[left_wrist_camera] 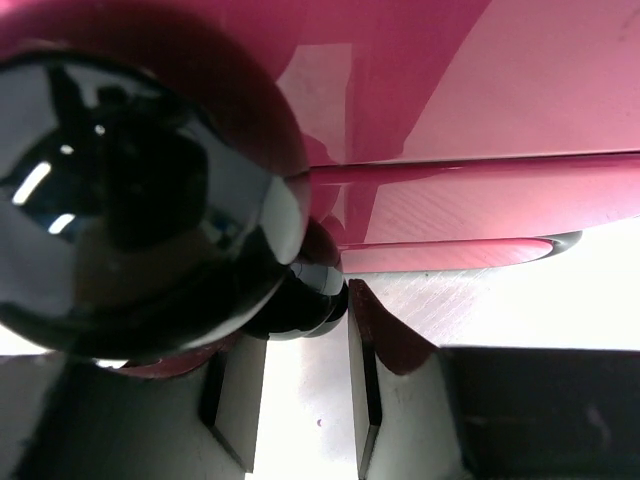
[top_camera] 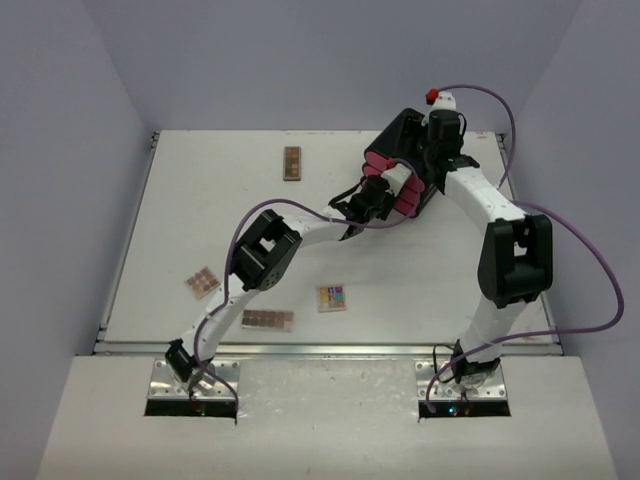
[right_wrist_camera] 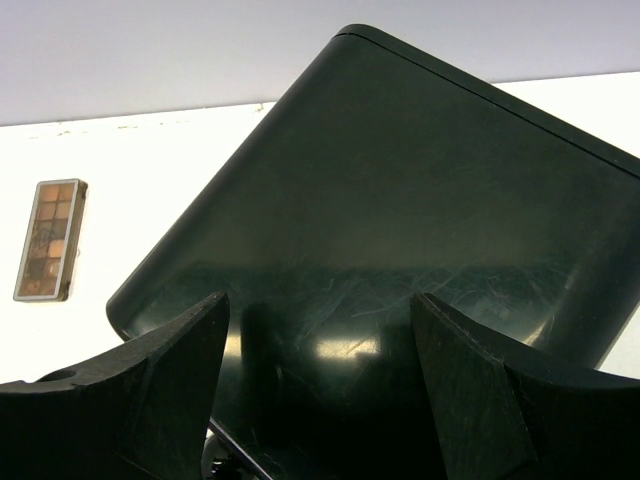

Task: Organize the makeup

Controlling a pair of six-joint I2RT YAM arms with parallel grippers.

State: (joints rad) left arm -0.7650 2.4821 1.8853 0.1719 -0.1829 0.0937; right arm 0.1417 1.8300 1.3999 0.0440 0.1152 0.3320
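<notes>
Glossy black knob fills the left wrist view, directly ahead of the left gripper. Its narrow stem sits at the fingertips. The two fingers show a slim gap with white table between them. Whether they clamp the stem cannot be told. Behind the knob, pink drawer fronts span the frame.

Right wrist view: the right gripper is released, fingers spread wide, with a smooth face of the black box just beyond them. Contact with the box cannot be confirmed. At 9 o'clock in that frame a brown palette lies flat. It is a narrow rectangle with two columns of brown and copper pans.

Top view, reading the table as a clock face with the near edge at 6:
- 7 o'clock: long brown palette, rows of dark pans, closest to the edge.
- 6 o'clock: multicoloured palette, small and square.
- 8 o'clock: small pink-brown palette, turned askew.
- Between 1 and 2 o'clock: the black box, with the left gripper at its drawer side and the right gripper at its far top.
- 11 o'clock: the brown palette, well apart from the other three.

Only the top view shows all four palettes. The right wrist view shows one. The knob appears in close detail in the left wrist view alone.
</notes>
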